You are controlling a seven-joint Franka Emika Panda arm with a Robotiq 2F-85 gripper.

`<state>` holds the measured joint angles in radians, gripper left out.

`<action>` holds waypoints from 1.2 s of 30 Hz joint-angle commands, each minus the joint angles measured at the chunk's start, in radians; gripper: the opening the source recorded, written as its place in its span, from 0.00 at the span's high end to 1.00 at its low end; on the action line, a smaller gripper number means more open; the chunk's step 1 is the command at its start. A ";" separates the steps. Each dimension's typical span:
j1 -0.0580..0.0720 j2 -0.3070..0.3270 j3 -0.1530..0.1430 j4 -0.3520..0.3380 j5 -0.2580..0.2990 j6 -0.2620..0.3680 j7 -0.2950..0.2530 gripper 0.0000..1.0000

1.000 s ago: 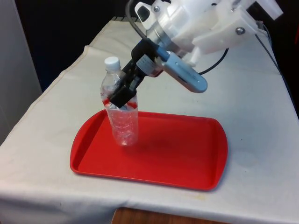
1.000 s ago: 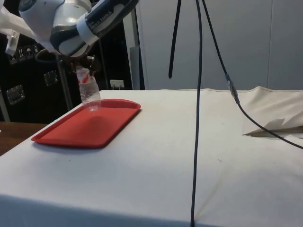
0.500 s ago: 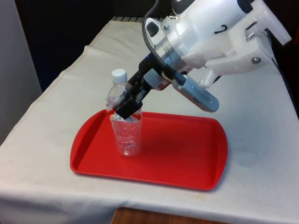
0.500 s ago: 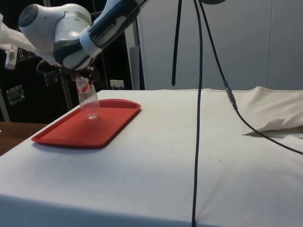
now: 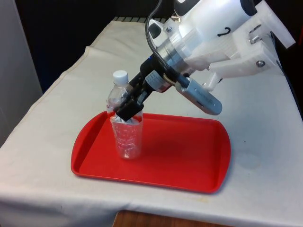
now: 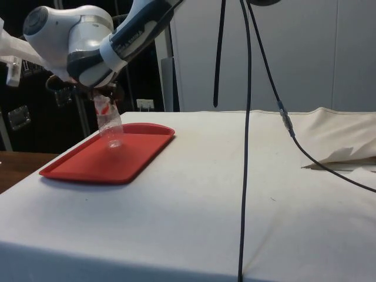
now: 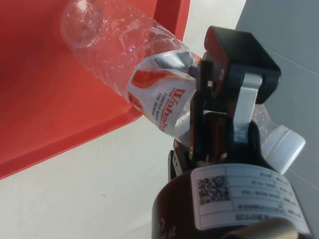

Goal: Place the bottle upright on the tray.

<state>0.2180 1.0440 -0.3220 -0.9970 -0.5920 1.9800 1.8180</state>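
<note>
A clear plastic bottle (image 5: 127,135) with a white cap stands nearly upright, its base on the red tray (image 5: 184,156), toward the front view's left part of it. My black gripper (image 5: 129,105) is shut on the bottle around its labelled upper body, just below the neck. From the side, the bottle (image 6: 110,126) leans slightly under the gripper (image 6: 101,101), base on the tray (image 6: 117,158). Up close in the wrist view, the fingers (image 7: 219,89) clamp the red-and-white label of the bottle (image 7: 124,55), with the tray (image 7: 35,99) beneath.
The tray lies on the white cloth (image 5: 265,109), near the table's front edge. A black cable (image 6: 244,117) hangs down in the side view, and a folded cloth edge (image 6: 346,147) lies at the side view's right.
The bottle has come down and straightened from a tilt, and its base now rests on the tray. In the last half second almost nothing has moved.
</note>
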 commanded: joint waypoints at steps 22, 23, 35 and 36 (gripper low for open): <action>-0.016 0.005 0.023 -0.002 0.013 0.019 0.025 1.00; -0.015 0.005 0.023 -0.001 0.012 0.017 0.025 1.00; -0.011 0.006 0.018 0.002 -0.002 0.002 0.023 0.80; -0.011 0.006 0.018 0.002 -0.002 0.002 0.023 0.73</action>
<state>0.2080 1.0500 -0.3070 -0.9940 -0.5970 1.9780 1.8400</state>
